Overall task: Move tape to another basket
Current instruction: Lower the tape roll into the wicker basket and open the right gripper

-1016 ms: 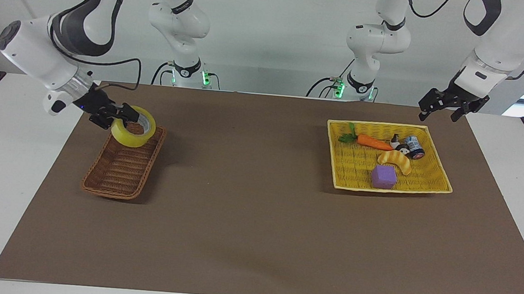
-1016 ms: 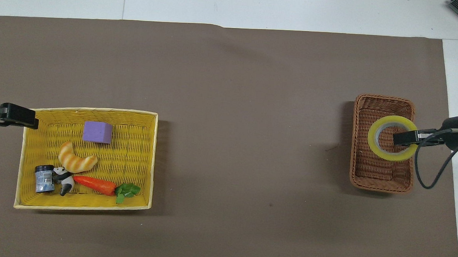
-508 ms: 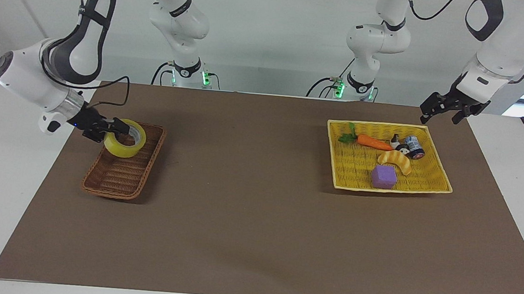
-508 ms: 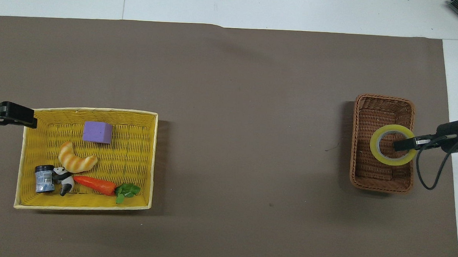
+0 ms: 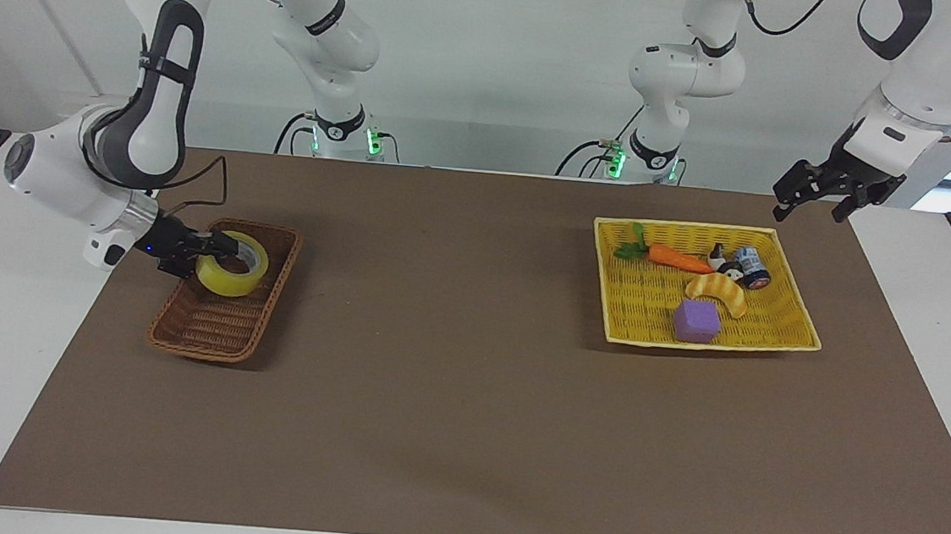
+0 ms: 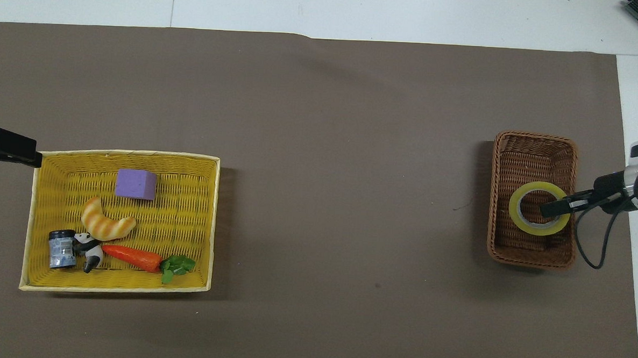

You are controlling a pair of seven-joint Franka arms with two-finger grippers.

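Note:
The tape (image 5: 228, 281), a yellow roll with a pale core, sits low inside the brown wicker basket (image 5: 207, 335) at the right arm's end of the table. It lies flat with its hole up. My right gripper (image 5: 218, 248) is shut, with both fingers together inside the core. In the overhead view the tape (image 6: 516, 220) is in the half of the basket (image 6: 535, 151) nearer to the robots, with the right gripper (image 6: 557, 206) on it. My left gripper (image 5: 807, 204) is open and empty, up in the air by a corner of the yellow tray, and waits.
A wide yellow woven tray (image 5: 620, 312) at the left arm's end holds a carrot (image 5: 680, 258), a croissant toy (image 5: 720, 290), a purple block (image 5: 697, 321), a panda figure and a small jar. A brown mat (image 5: 449, 384) covers the table.
My right gripper has come down with the tape, from above the basket's rim to low inside it. My left gripper has drifted slightly away from the tray.

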